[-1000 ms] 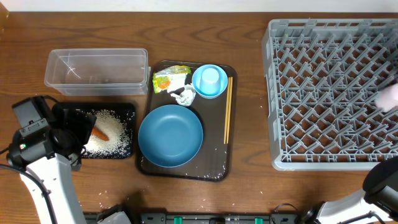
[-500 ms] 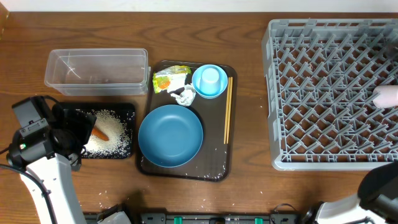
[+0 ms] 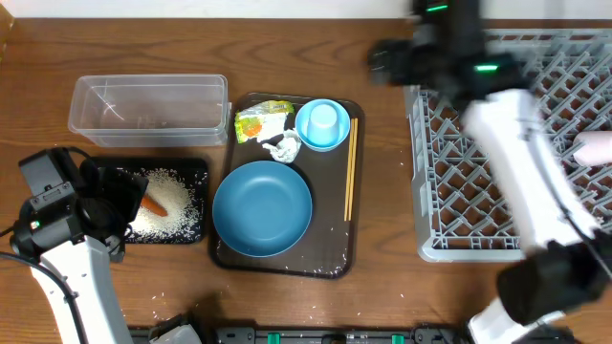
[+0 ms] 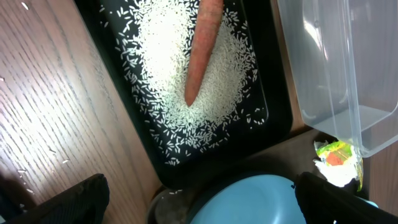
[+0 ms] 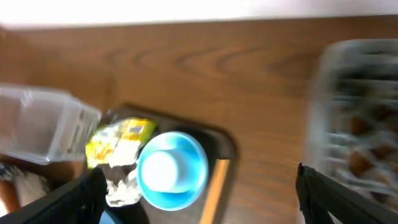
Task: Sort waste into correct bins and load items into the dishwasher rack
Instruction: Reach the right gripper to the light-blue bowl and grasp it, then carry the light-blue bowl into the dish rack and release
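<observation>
White rice and an orange carrot lie in the black tray, beside the clear tub. My open left gripper hovers at that tray's left side with nothing held. The wrapper, tissue, light-blue bowl, dark-blue plate and chopsticks sit on the brown tray. My right gripper is open and empty, blurred, just beyond the grey rack's far-left corner. A white cup lies in the rack at its right edge.
The brown serving tray lies between the bins and the rack. Loose rice grains dot the table near the front edge. My right arm stretches across the rack's left half. The table's far edge runs close behind the tub and rack.
My right arm has swung from the rack's near-right side up over its far-left corner, and its jaws have widened. The cup stays in the rack. My left arm has not moved.
</observation>
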Controlling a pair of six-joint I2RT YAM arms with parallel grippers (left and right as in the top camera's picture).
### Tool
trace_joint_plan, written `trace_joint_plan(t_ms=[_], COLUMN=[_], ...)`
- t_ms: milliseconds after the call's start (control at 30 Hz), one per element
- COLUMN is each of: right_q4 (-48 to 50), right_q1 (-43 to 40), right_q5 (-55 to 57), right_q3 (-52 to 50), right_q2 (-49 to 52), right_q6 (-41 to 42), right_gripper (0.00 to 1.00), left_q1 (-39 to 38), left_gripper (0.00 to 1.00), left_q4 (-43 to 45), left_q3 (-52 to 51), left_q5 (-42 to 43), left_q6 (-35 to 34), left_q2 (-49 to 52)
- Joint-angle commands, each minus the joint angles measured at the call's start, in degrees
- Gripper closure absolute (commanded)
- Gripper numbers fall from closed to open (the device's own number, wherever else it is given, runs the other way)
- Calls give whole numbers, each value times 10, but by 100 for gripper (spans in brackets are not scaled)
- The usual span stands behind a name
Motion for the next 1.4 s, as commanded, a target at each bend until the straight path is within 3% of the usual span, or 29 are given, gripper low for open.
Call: trace_joint_plan(t_ms=[0, 133, 433, 500, 633, 967, 1033, 1167, 1367], right_q4=[12, 26, 47, 48, 52, 58, 56, 16, -92], right_q1=[63, 106, 125, 126, 132, 154, 154, 144, 105], right_q5=[124, 166, 146, 135, 125, 130, 131, 137, 158], right_q3=[2, 2, 2, 2, 2, 3, 8, 50, 181], right_q2=[55, 115, 174, 186, 205, 223, 222, 211, 160], right_q6=[20, 43, 54, 54, 69, 77, 76, 76, 50], right_gripper=[1, 1, 3, 5, 21, 20, 25, 49, 51], left_q1=[2, 2, 2, 2, 2, 2, 2, 2, 2], left_gripper=[3, 3, 3, 3, 3, 3, 3, 3, 3], left_q4=[-2, -2, -2, -2, -2, -2, -2, -2, -2], left_q3=[12, 12, 12, 12, 12, 12, 12, 12, 12], left_q5=[-10, -10, -9, -10, -9, -9, -9, -10, -9], left_q6=[-5, -5, -5, -5, -5, -5, -5, -5, -5], left_q2=[1, 1, 1, 1, 1, 1, 1, 1, 1])
